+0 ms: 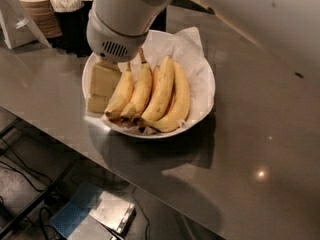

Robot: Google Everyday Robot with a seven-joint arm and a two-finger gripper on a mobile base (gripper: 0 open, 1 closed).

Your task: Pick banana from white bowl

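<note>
Over the left side of the white bowl [206, 104] hangs the gripper [101, 96], its beige lower part still above the rim, below a round white wrist housing [122, 19]. Cannot tell from this angle whether the gripper is spread or closed, but it is not pinching anything. Four bananas lie side by side in the bowl on crinkled white paper [192, 46], stems toward the far rim. The banana [120, 96] wanted looks to be the leftmost, slender one; most of its stem is hidden behind the housing. It lies flat in the bowl, leaning against its neighbour, with the gripper still above it, toward its left flank. Contact between the two cannot be made out. The three other bananas [167, 96] sit undisturbed to its right. The bowl rests on a grey metal counter [260, 134]; stacked paper cups [37, 6] and a dark holder [72, 19] of sticks stand behind it at the far left. Judgement on progress: the approach is still under way, with the gripper above the bowl. No secure hold shows, and the fruit is not lifted. Left to do, as I read it: come down and get a hold across the banana, raise it clear of the rim without dragging the neighbours or the paper, and carry it out of the bowl.
</note>
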